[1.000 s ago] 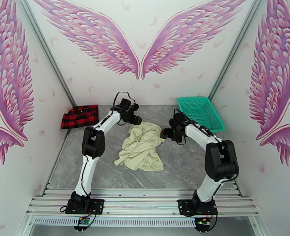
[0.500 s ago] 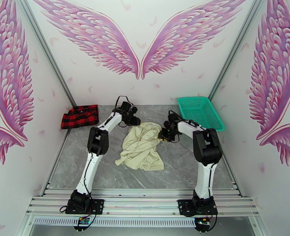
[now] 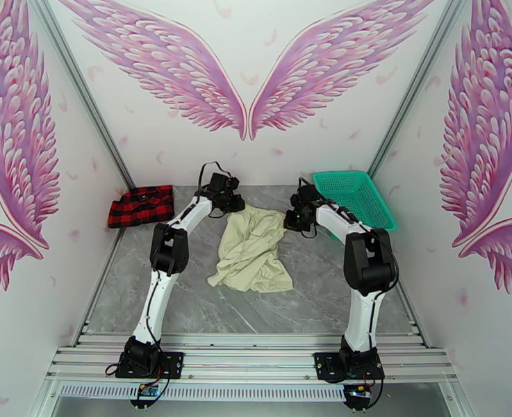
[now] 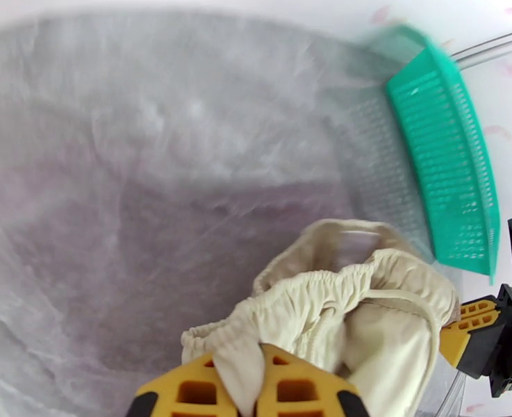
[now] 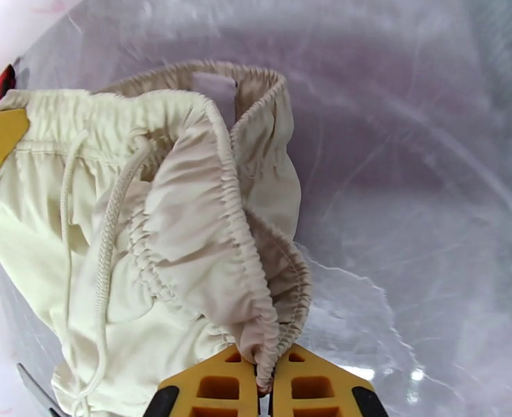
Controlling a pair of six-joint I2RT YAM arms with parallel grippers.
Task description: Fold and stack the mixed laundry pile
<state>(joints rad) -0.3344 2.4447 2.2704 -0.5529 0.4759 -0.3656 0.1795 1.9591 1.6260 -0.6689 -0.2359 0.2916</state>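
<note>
The left gripper is closed on the cream garment. Its yellow fingers pinch a fold of the gathered waistband with no gap showing between them. It holds the end of the waistband farther from the teal basket.

The right gripper is likewise clamped tight on the cloth. A ridge of the elastic edge is squeezed between its two yellow fingers. It holds the end of the waistband nearer the basket, just beside the basket's near left corner and apart from its wall.

The waistband spans between the two claws, slack in the middle and bunched into folds. A pale drawcord hangs down the cloth from the end away from the basket. The rest of the cream garment lies crumpled on the grey table, left of the basket and nearer the arm bases than the basket is. It does not touch the basket.

The red-and-black check shirt lies folded flat at the table's far left edge. It is well apart from the basket, beyond both the cream garment and the left arm. Neither claw touches it.

The basket sits tilted against the right wall at the table's far corner.
</note>
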